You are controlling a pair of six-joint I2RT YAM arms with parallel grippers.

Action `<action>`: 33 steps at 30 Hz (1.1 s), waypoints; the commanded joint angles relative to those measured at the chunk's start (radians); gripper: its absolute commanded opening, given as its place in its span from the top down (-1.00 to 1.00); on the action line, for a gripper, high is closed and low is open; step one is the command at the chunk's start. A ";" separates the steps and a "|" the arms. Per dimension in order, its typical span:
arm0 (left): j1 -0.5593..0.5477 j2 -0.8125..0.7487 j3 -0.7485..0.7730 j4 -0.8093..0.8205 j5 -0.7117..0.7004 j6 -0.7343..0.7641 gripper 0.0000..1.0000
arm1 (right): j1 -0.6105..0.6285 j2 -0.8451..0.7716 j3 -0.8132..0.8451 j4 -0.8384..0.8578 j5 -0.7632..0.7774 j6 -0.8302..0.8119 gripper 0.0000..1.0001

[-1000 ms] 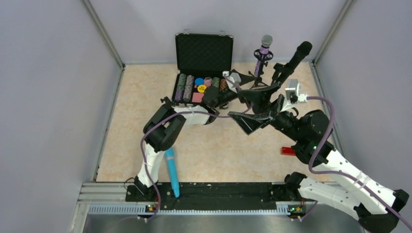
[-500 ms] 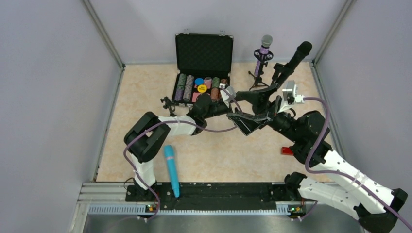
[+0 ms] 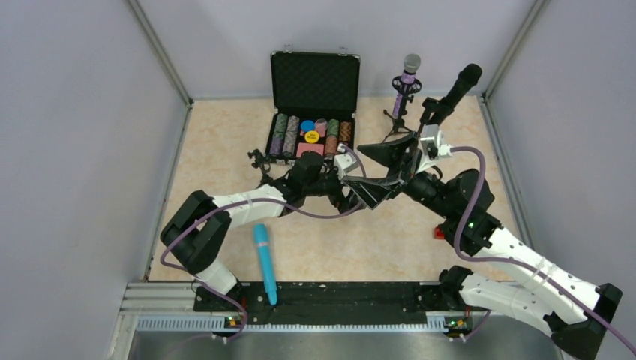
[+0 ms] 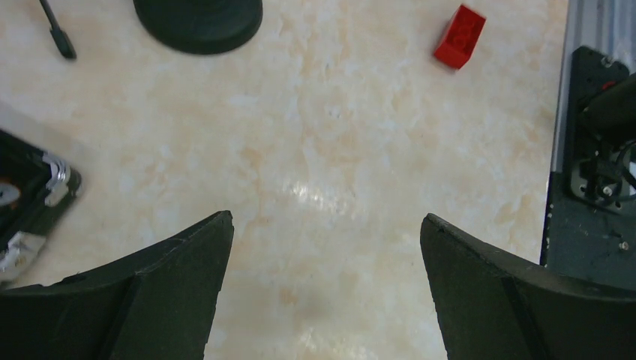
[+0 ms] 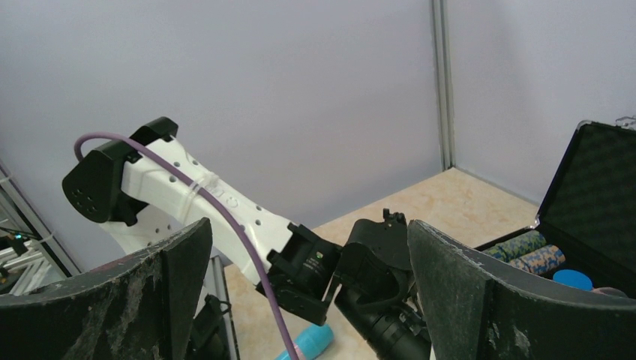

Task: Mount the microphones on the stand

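Over the beige marbled tabletop (image 3: 217, 142), the left gripper (image 4: 326, 216) is retreating, gaping empty like the right gripper (image 5: 307, 225); the turquoise stick microphone (image 3: 262, 259) is waiting.

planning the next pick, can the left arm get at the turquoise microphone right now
Probably yes: the turquoise microphone lies uncovered on the table near the left arm's base, and the left gripper is open and empty, though the arm must fold back.

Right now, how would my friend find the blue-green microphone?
On the table, find the black rail at the near edge. The turquoise microphone lies flat there, beside the left arm's base. Only it lies down; the purple microphone and black microphone stand up at the back.
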 commanded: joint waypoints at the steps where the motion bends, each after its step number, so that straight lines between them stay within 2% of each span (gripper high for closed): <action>1: 0.002 -0.104 -0.011 -0.216 -0.119 0.096 -0.97 | 0.010 0.021 -0.013 0.060 -0.020 0.012 -0.98; 6: 0.004 -0.152 0.027 -0.451 -0.307 0.124 -0.97 | 0.010 0.047 -0.025 0.070 -0.023 0.018 -0.98; 11: 0.007 -0.208 0.025 -0.546 -0.414 0.095 -0.97 | 0.009 0.085 -0.022 0.053 -0.024 0.031 -0.98; 16: 0.018 -0.280 -0.008 -0.560 -0.540 0.034 -0.97 | -0.017 0.120 -0.004 -0.010 -0.040 0.026 -0.97; 19: 0.031 -0.354 -0.042 -0.541 -0.649 -0.021 -0.97 | -0.087 0.122 0.000 -0.034 -0.088 0.048 -0.97; 22: 0.043 -0.423 -0.066 -0.518 -0.700 -0.034 -0.97 | -0.166 0.121 -0.029 0.000 -0.151 0.119 -0.98; 28: 0.069 -0.529 -0.063 -0.507 -0.735 -0.034 -0.98 | -0.212 0.165 -0.056 0.021 -0.221 0.183 -0.98; 33: 0.088 -0.563 -0.003 -0.541 -0.732 -0.033 -0.98 | -0.214 0.190 -0.071 -0.004 -0.190 0.210 -0.97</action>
